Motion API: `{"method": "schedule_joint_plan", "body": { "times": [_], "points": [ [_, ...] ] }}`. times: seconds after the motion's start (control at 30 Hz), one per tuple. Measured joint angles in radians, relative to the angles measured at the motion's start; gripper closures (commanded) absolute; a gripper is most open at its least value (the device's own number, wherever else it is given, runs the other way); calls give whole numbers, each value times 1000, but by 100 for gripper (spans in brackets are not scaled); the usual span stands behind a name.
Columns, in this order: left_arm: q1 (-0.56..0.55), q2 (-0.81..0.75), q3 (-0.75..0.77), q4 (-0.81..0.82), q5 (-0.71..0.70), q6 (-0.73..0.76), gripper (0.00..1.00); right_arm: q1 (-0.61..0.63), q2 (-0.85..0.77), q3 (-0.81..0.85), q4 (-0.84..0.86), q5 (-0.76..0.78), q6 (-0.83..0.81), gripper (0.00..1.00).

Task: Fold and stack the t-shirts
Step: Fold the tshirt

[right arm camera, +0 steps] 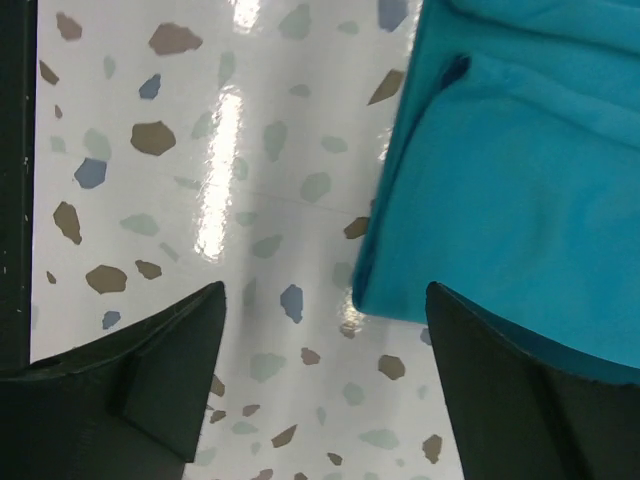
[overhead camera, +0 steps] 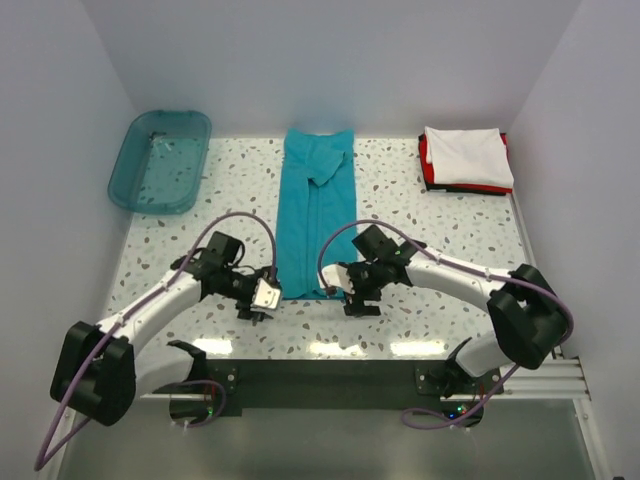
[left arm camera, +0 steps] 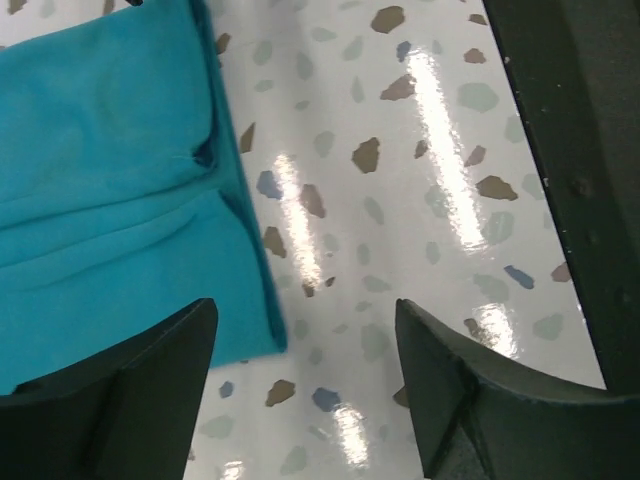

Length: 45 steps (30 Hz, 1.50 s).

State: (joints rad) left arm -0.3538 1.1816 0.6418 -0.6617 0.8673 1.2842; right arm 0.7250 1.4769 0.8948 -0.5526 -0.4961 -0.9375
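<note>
Cloth throughout: soft, light and limp, likely to sag and slide on the glossy speckled table [overhead camera: 450,220] rather than hold any shape. Found the teal-blue t-shirt [overhead camera: 318,215] stretched as a long narrow strip down the middle of the top view, its near hem at lower centre. Saw the left gripper [overhead camera: 262,298] and right gripper [overhead camera: 355,292] parted wide and empty, flanking that hem's two corners, with a corner of the fabric between each pair of fingers in the wrist views. Judged the hem corners the best hold: pinched through all layers and lifted together, to keep the fold square. Noted the white t-shirt [overhead camera: 468,155] folded atop the red t-shirt [overhead camera: 424,150] at upper right.
</note>
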Motion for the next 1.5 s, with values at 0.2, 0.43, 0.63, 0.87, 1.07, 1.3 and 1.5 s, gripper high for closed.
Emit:
{"method": "schedule_joint_plan", "body": {
  "times": [0.2,0.43,0.63,0.87,1.07,1.3,1.5],
  "points": [
    [-61,-27,-119,125,-63,-22,47,29,4,-67,125,48,-11,43],
    [-66,97,-119,273,-161,-78,48,54,57,-97,226,112,-31,52],
    [-67,190,-84,342,-197,-106,52,58,87,-96,233,142,-75,58],
    [-68,263,-32,358,-203,-95,76,61,113,-76,244,155,-86,77],
    [-69,290,8,303,-206,-53,98,61,116,-75,254,172,-84,100],
    [-108,163,9,139,-170,-23,100,92,30,-94,182,151,-44,100],
    [-102,101,100,-30,-134,-20,100,79,-103,-51,95,81,21,100]
  ]
}}
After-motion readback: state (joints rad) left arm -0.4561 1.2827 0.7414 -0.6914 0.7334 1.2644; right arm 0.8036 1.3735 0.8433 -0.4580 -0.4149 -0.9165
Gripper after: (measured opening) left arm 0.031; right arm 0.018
